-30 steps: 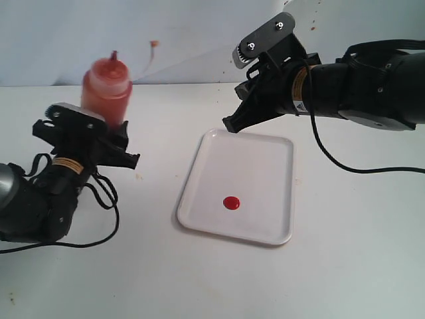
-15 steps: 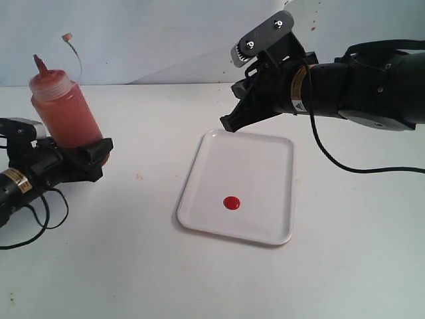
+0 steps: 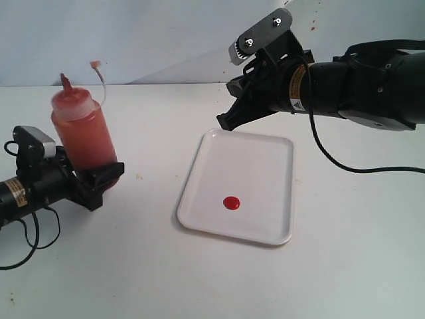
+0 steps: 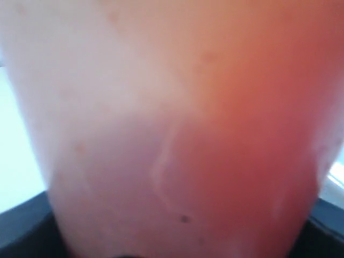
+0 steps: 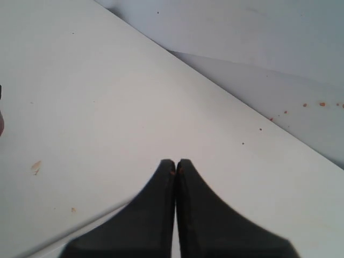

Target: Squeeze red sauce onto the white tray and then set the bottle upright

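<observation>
One bottle, gripped low by my left pincer, stands nearly upright, nozzle up, base near the desk, well apart from the tray. My right pincer hangs closed, empty.

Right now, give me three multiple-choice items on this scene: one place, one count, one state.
1. In the exterior view, the translucent red-nozzled plastic squeeze bottle is where from the flat white rectangular tray? A left; B right; C on it.
2. Round red sauce blobs on the tray: A none; B one; C three.
3. The right end effector is: A open; B shut, empty; C gripping the bottle.
Answers: A, off the tray's left edge; B, one blob shows; B, fingertips touch, nothing between.
</observation>
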Robot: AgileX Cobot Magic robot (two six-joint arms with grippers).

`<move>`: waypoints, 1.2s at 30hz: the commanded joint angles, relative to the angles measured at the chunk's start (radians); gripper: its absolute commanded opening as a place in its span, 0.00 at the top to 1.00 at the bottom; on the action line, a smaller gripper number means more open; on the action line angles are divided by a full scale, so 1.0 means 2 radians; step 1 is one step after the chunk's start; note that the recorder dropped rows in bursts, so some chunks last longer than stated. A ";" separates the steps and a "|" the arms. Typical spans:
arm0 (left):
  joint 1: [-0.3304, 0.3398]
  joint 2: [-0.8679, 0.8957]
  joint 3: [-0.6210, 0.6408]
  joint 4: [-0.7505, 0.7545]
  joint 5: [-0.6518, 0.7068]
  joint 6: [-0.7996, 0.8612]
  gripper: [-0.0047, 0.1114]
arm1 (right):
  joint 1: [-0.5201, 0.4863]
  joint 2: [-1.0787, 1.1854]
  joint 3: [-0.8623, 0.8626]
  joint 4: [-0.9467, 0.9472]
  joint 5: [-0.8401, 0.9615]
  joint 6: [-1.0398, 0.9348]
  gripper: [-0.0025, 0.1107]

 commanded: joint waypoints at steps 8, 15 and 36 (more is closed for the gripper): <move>0.001 0.006 0.000 0.156 -0.022 0.069 0.96 | 0.001 -0.002 -0.003 0.003 -0.012 0.003 0.98; 0.001 0.006 0.000 0.163 -0.012 0.066 0.96 | 0.001 0.013 -0.003 0.003 -0.034 0.003 0.98; 0.001 0.059 -0.009 0.159 -0.013 0.017 0.96 | 0.001 0.014 -0.003 0.003 -0.035 0.003 0.98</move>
